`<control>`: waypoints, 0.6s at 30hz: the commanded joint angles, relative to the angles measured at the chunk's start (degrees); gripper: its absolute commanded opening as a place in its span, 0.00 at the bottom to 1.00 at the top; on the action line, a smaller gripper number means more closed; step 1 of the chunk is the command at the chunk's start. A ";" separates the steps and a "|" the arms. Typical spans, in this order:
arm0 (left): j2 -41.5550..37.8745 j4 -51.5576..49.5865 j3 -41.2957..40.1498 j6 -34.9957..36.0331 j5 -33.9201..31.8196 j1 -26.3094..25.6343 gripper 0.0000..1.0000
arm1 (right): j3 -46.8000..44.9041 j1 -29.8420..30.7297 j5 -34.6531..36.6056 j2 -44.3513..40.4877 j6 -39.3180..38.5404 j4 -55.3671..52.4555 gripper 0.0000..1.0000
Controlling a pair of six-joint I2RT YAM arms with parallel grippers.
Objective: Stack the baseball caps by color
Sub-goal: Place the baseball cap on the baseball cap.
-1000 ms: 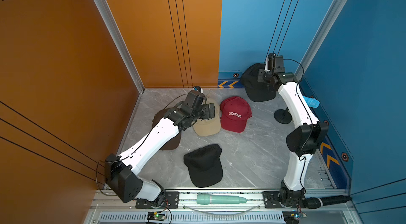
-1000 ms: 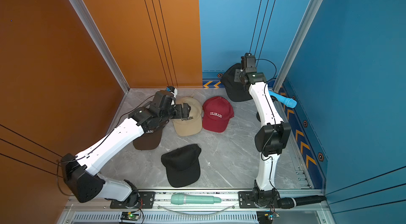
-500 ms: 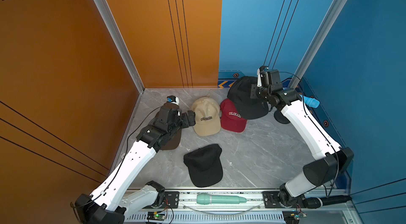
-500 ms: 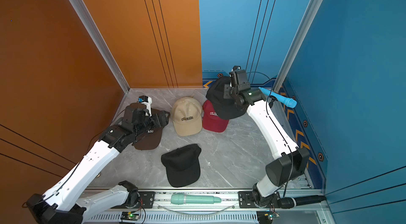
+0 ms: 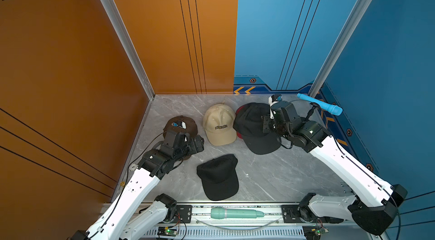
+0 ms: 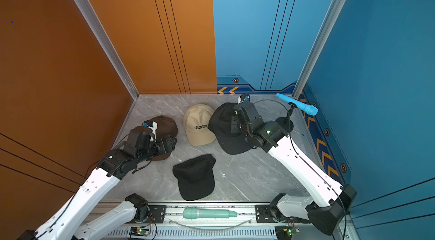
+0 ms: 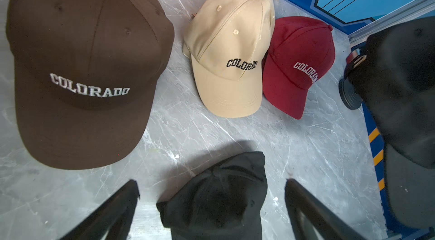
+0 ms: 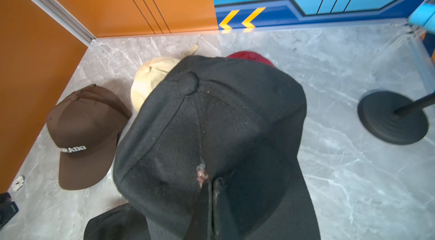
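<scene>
The right gripper (image 8: 213, 182) clamps its jaws on a plain black fabric baseball cap (image 8: 211, 114) by the fabric of its crown. The left gripper (image 7: 211, 182) hangs with jaws wide apart, a second black fabric cap (image 7: 216, 201) lying just beyond them.

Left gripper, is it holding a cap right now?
No, the left gripper is wide open, its fingers clear of the loose black cap seen between them.

Enclosure: orange wall panels (image 5: 70, 62) on one side and part of the rear, blue wall panels (image 5: 270, 27) on the rest, both with thin black vertical lines. Aluminium corner posts (image 5: 122, 38) join them. Grey marbled tabletop (image 5: 270, 175), evenly lit. Dark blue skirting strip (image 5: 261, 88) bears yellow chevrons (image 5: 244, 90) and a hexagon mark (image 5: 252, 80)
</scene>
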 commanded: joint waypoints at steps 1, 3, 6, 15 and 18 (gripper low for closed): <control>-1.73 -3.19 -0.76 -1.05 -0.81 -0.08 0.98 | -2.14 3.89 3.16 -1.64 4.68 -0.55 0.00; -2.66 -3.44 -1.09 -1.39 -1.33 -0.08 0.98 | -3.02 6.72 3.95 -1.59 6.13 -0.35 0.00; -4.04 -4.33 -1.08 -2.36 -3.18 -0.08 0.98 | -4.20 11.62 5.04 -1.33 8.80 0.17 0.00; -7.94 -7.21 -0.12 -3.18 -7.88 0.52 0.98 | -6.80 24.63 9.65 1.46 15.82 3.11 0.00; -8.77 -8.18 0.24 -3.23 -8.86 1.18 0.98 | -7.29 27.29 10.57 3.42 17.33 3.69 0.00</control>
